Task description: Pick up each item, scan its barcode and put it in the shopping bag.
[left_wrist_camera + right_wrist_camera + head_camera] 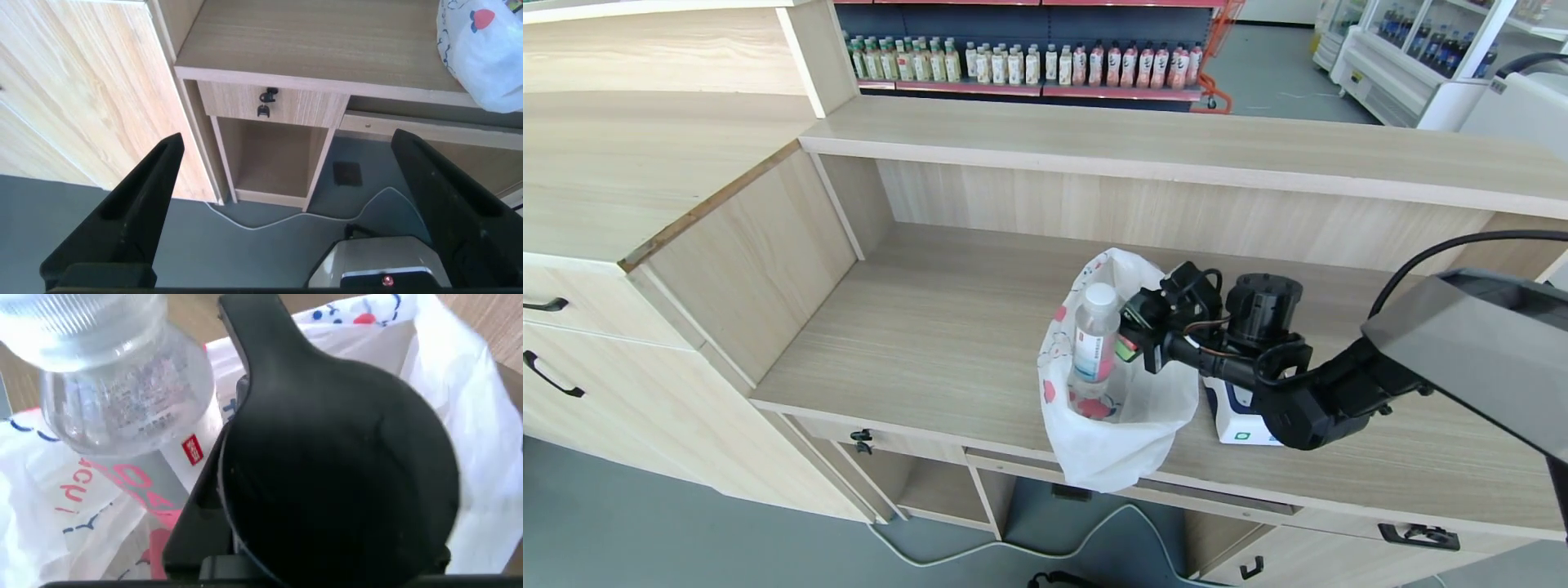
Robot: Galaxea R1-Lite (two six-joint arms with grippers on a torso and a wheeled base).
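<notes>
At shopping bag (1111, 441) rim, right hand (1132, 328), just at 3 o'clock of upright bottle (1096, 335) inside the bag. Partly open, most likely gripping something. Left hand (288, 139) spread wide, holding nothing, raised before the table (915, 327).

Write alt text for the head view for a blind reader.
A clear bottle with a white cap stands upright inside an open white shopping bag on a wooden counter, the right gripper close beside it at the bag's mouth. A white and blue device sits just right of the bag; shelves of bottled drinks stand behind.
</notes>
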